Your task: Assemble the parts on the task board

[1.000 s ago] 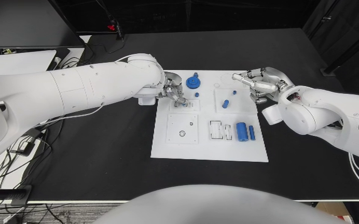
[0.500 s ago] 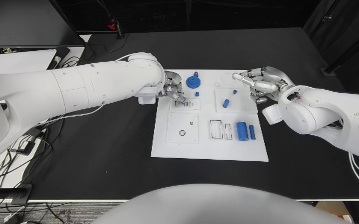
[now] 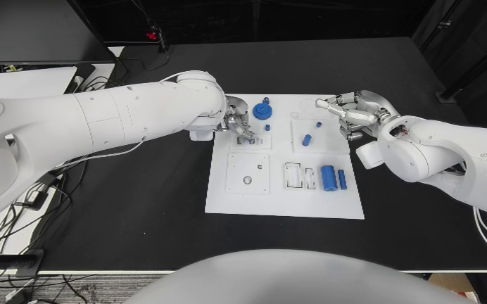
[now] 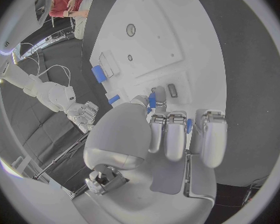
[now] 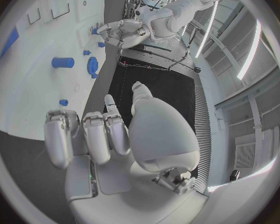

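Note:
The white task board [image 3: 229,202] lies mid-table. My left hand [image 3: 236,125] is low over its far left part, fingertips down by a small square plate [image 3: 250,143]. In the left wrist view a small blue piece [image 4: 152,101] shows between thumb and fingertip of that hand [image 4: 171,134]; whether it is pinched I cannot tell. A blue round part [image 3: 263,112] and a small blue peg [image 3: 267,128] stand just beside the fingers. My right hand [image 3: 351,115] hovers at the board's far right edge, fingers apart, holding nothing [image 5: 109,134].
Further blue parts are on the board: a short cylinder [image 3: 305,140], a tiny piece [image 3: 317,125], a thick cylinder [image 3: 328,178] and a slim bar [image 3: 342,179]. A second square plate [image 3: 248,174] and white slots [image 3: 300,176] sit nearer me. Black table [image 3: 132,226] surrounds the board.

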Controlling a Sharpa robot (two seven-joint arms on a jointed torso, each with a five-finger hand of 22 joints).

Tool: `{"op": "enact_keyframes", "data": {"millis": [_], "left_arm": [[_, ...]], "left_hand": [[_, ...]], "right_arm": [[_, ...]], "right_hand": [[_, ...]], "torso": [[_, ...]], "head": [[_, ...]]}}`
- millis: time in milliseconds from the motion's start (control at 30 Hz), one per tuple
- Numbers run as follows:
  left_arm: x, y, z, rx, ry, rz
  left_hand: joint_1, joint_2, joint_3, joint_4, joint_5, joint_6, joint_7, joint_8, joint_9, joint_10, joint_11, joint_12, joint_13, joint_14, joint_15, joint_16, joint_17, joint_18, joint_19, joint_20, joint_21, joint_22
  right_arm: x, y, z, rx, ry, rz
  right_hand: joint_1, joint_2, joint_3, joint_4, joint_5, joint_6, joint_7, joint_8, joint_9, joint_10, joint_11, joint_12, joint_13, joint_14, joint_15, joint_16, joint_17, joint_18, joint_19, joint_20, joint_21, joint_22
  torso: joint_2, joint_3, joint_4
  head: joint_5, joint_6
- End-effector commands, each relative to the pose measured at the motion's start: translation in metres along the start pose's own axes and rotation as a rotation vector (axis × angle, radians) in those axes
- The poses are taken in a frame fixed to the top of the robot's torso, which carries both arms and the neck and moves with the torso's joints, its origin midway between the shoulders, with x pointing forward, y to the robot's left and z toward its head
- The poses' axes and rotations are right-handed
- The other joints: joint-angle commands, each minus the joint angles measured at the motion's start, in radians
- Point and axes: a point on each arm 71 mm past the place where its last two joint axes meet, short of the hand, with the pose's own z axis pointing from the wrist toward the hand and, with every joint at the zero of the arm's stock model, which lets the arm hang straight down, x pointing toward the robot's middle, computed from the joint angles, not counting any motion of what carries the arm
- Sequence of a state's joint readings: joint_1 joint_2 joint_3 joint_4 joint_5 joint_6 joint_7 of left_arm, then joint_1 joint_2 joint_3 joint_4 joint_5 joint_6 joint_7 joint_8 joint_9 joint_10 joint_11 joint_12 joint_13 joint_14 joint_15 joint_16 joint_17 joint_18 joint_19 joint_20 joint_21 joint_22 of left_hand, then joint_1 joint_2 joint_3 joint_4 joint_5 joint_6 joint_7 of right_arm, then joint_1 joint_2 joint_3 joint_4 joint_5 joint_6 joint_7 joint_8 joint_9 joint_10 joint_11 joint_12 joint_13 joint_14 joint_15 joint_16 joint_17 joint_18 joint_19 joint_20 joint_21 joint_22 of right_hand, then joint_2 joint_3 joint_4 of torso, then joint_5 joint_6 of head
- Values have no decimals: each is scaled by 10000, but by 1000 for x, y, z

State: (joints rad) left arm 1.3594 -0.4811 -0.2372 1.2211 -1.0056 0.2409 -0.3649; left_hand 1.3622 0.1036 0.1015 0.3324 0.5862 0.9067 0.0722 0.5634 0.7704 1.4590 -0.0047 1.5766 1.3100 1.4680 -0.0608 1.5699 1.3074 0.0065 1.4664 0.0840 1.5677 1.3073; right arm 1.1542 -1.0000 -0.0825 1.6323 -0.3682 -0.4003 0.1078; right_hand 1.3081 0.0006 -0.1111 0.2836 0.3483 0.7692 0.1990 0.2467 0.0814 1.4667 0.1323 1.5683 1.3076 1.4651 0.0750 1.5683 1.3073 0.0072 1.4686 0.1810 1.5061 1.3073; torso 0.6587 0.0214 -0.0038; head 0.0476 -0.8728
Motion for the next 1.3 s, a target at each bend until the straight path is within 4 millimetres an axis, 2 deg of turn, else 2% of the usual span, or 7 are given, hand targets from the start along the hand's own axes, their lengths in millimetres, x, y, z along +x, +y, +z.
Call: {"op": "enact_keyframes", "data": {"millis": [33, 933, 1300], "left_arm": [[0, -1, 0, 15, 156, 38], [3, 2, 1, -148, 351, 61], [4, 5, 4, -213, 323, -8]], "left_hand": [[736, 604, 466, -395, 39, 292, -330, -54, 15, 1118, -138, -58, 2608, 1028, -70, 9, 2634, -65, 1044, 36, 31, 2635], [708, 561, 576, -399, 62, 314, -329, -85, 48, 1118, -136, -58, 2608, 1028, -61, 9, 2634, -65, 1044, 51, 31, 2635], [701, 554, 590, -396, 65, 316, -328, -90, 51, 1118, -134, -58, 2608, 1028, -61, 9, 2634, -65, 1044, 52, 31, 2635]], "right_arm": [[1, 1, 0, -67, 67, -5], [1, 1, 0, -61, 109, 1], [2, 1, 0, -57, 135, 5]], "right_hand": [[9, 107, -75, -4, 56, -41, 127, 21, 12, 1041, 68, 25, 2632, 1057, 51, 25, 2635, 163, 346, 73, -56, 2320], [5, 114, -93, -4, 65, -54, 128, 38, 12, 1041, 69, 25, 2632, 1057, 52, 25, 2635, 164, 343, 74, -60, 2318], [1, 117, -101, -2, 67, -60, 129, 45, 11, 1041, 69, 25, 2632, 1057, 53, 25, 2635, 166, 337, 74, -66, 2316]], "torso": [[-7, -1, -4], [-2, 2, 10], [-6, -2, -4]], "head": [[-17, 2], [-20, 2], [8, 2]]}}
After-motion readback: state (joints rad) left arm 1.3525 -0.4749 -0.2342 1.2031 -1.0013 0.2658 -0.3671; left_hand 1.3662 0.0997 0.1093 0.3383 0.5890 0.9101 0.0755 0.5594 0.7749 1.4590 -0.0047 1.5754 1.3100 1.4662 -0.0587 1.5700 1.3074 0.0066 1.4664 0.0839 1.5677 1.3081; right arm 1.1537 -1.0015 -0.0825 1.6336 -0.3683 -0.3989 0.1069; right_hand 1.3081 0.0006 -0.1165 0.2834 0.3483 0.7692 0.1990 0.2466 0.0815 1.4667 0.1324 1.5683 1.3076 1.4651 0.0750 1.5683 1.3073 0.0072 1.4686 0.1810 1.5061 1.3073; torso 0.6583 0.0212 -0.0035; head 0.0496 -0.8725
